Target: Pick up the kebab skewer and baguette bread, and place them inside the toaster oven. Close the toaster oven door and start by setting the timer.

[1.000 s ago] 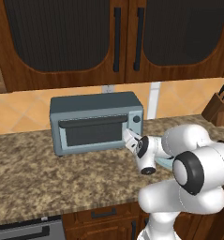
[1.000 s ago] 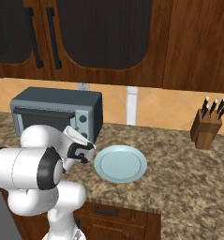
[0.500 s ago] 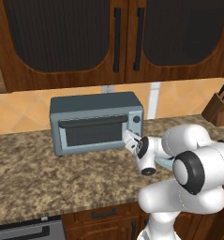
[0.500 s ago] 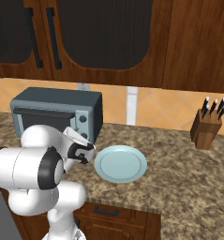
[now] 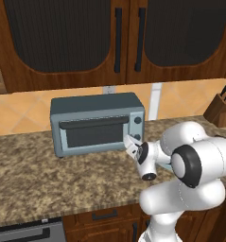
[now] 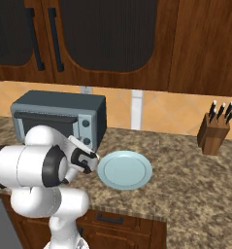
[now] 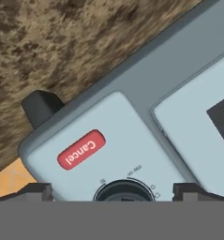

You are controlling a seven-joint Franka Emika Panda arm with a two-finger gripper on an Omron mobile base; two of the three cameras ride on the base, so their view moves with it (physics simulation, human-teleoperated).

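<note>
You've got the toaster oven (image 5: 98,124) at the back of the surface (image 5: 34,175), against the wall, toaster oven door (image 5: 93,134) shut. Arm's folded low in front of it, forearm level, wrist angled toward the right-hand knob panel (image 5: 137,126). End effector (image 5: 130,143) sits right at that panel, jaws spread wide, nothing in them. Hand view: a dark knob (image 7: 123,191) sits between the fingertips (image 7: 33,191), red Cancel button (image 7: 81,149) beyond it. Right of the oven you'll see an empty plate (image 6: 124,168); knife block (image 6: 215,133) near the right edge.
</note>
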